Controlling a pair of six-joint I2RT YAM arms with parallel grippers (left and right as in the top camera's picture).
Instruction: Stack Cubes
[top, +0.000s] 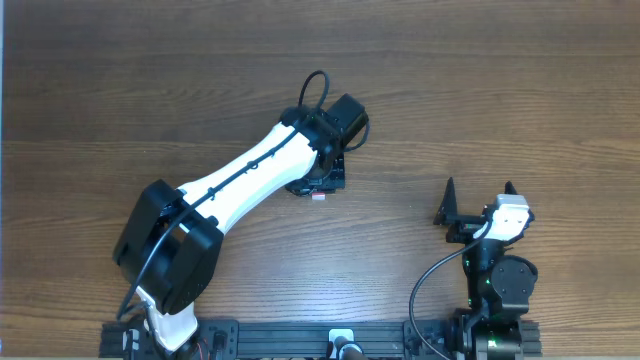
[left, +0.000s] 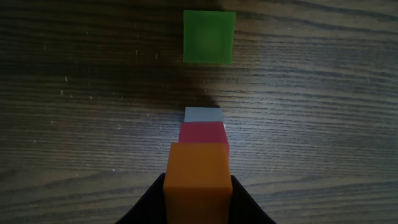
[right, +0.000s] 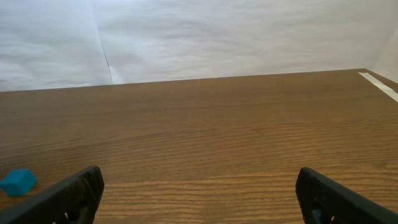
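**Orange cube sitting in the left gripper, right over the red and grey ones**

So the orange cube (left: 198, 177) is being pinched between the two black fingers (left: 247, 206) of the left gripper (left: 198, 208), one finger pressing on each side of it. Directly past it, a red cube (left: 204, 133) is peeking out, and a grey cube (left: 203, 114) is showing just beyond that. From the wrist camera the three are lining up like steps. I honestly can't tell whether the orange one is touching the red one or hanging just above it.

A green cube (left: 209, 36) is lying on its own on the wood, apart from that group, with bare table between them.

From above, the left arm (top: 240, 175) is stretching diagonally out to the middle of the table (top: 500, 80). A little bit of red and white is poking out from under its gripper.

The right gripper (top: 478, 195) is sitting over near its own base, well away from the cubes. Its fingers (right: 69, 194) are spread wide and gripping nothing.

In that arm's wrist view a blue cube (right: 17, 181) is resting on the table, off to one side of the gripper and not between the fingers. Beyond the far edge of the table a white backdrop (right: 217, 37) is hanging, and a strip of pale tape (right: 380, 85) is running along one corner of the wood.
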